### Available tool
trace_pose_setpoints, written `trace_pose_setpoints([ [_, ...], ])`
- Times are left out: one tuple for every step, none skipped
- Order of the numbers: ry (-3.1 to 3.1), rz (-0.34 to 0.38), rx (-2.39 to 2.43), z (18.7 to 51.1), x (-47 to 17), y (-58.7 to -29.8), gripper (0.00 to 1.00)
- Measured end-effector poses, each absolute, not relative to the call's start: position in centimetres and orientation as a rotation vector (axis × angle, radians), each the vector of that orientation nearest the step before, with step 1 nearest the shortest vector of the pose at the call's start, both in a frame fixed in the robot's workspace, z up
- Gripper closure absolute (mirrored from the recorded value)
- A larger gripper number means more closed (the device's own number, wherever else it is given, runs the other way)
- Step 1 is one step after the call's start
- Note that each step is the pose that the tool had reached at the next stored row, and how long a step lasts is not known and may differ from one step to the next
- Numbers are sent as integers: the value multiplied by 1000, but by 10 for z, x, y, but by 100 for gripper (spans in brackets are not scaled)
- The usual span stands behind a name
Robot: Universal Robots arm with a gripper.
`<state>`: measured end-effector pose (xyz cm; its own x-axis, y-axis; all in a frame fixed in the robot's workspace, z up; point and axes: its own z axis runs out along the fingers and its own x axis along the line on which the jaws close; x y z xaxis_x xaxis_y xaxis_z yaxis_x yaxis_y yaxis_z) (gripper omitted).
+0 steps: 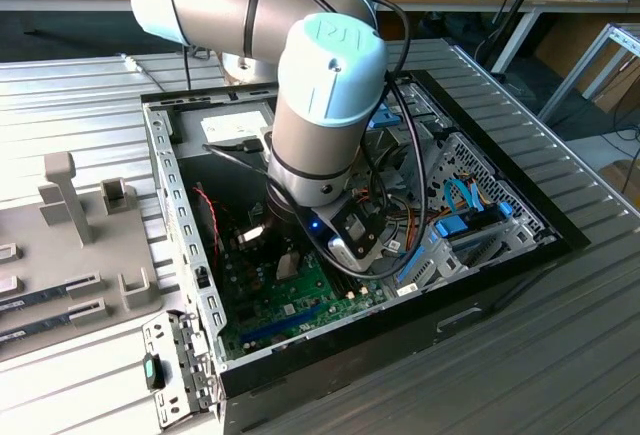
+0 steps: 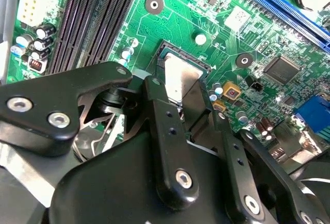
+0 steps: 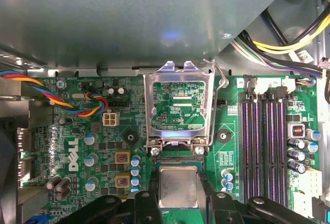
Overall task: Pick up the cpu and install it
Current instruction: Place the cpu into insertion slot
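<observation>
The one small square CPU with its shiny silver metal top (image 3: 178, 186) sits between the black fingers of the gripper (image 3: 178, 203), which closes narrowly on its sides, right over the socket on the green motherboard (image 3: 77, 126). The one hinged metal socket frame (image 3: 178, 105) stands open at 12 o'clock from the CPU; four black memory slots (image 3: 268, 141) lie at 2 o'clock. By my judgement the pick-up is done; releasing the CPU and closing the frame remain.

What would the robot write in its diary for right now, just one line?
arm: inside open computer case | claw: around small square silver-topped cpu | cpu: over green motherboard socket | hinged metal socket frame: flipped open
</observation>
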<state>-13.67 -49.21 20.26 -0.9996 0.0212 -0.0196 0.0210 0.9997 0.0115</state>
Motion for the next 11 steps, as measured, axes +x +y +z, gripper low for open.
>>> trace_pose_setpoints([
  [3122,18,33,202,-137,-492,61],
  [3121,19,33,202,-137,-492,61],
  [3121,24,32,202,-136,-492,61],
  [3121,36,30,202,-136,-492,61],
  [3121,59,30,202,-137,-492,61],
  [3121,70,30,202,-137,-492,61],
  [3121,71,30,202,-137,-492,61],
  [3121,72,30,202,-137,-492,61],
  [3121,72,30,202,-137,-493,61],
  [3121,71,30,202,-137,-493,61],
  [3121,71,30,202,-137,-493,61],
])
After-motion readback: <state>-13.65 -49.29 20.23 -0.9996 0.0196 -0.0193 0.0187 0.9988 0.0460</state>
